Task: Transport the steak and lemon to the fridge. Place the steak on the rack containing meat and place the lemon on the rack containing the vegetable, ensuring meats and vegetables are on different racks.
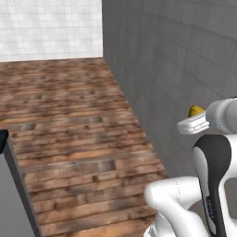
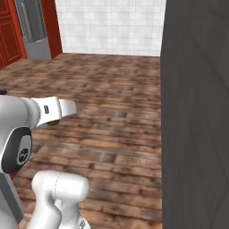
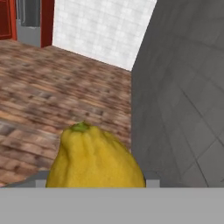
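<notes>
while the base is out on the wood floor (image 1: 69, 120) with a dark grey wall (image 1: 176, 60) close on the arm's right, the lemon (image 3: 94, 162) sits right at the gripper (image 3: 96, 183), stem end pointing away from the camera. the fingertips themselves are hidden behind the fruit (so i can't strictly see the jaws), but it looks clamped on the lemon rather than resting loose. from the left base view a bit of yellow peeks out past the wrist. i'd guess this is the carry leg toward the fridge, which isn't showing its shelves from here. to do it well: keep the grip firm, hold the wrist level, swing wide of that wall, and don't rush turns, since a round fruit can roll out.
</notes>
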